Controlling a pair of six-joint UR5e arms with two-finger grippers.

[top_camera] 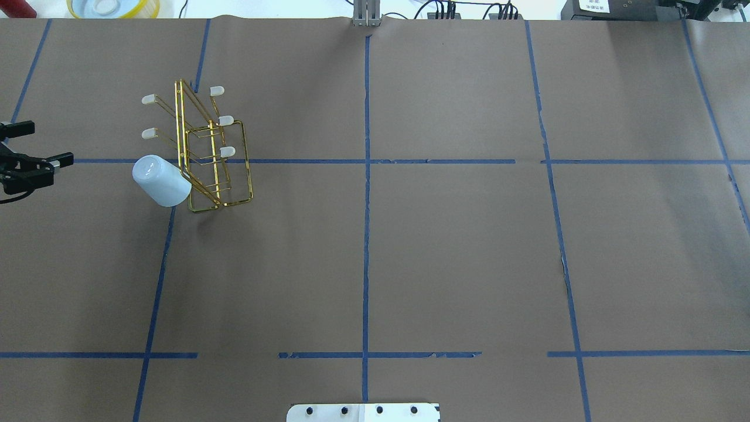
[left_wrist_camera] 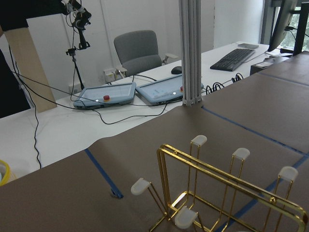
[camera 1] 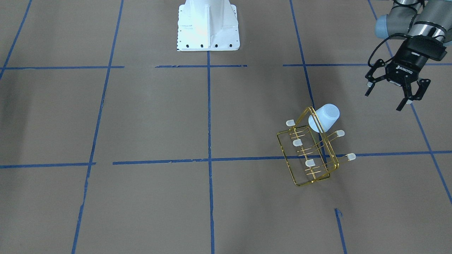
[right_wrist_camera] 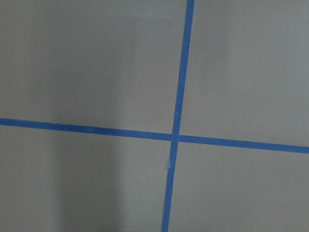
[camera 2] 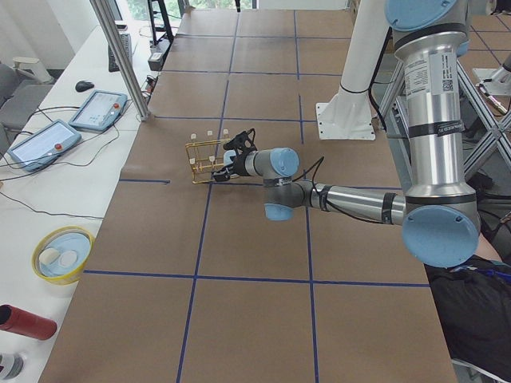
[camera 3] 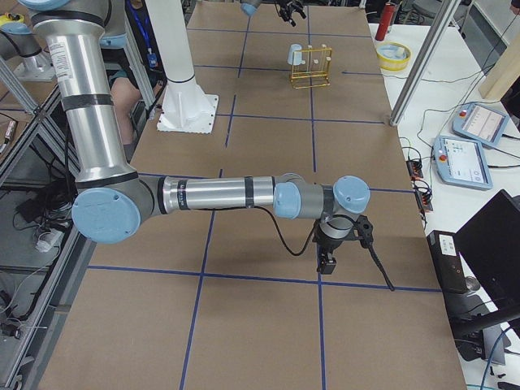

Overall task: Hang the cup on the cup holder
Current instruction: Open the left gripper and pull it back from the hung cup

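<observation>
Blue-taped brown table [top_camera: 469, 264] under cup holder [top_camera: 214, 153]

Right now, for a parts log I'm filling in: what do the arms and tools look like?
The left arm and right arm are silver tubes with pale blue joint caps. The left tool is black with white lettering and a looping black cable.

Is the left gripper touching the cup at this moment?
Apart. The front-facing view shows the left gripper open, with a wide strip of bare table between it and the cup, which sits on the gold rack.
</observation>
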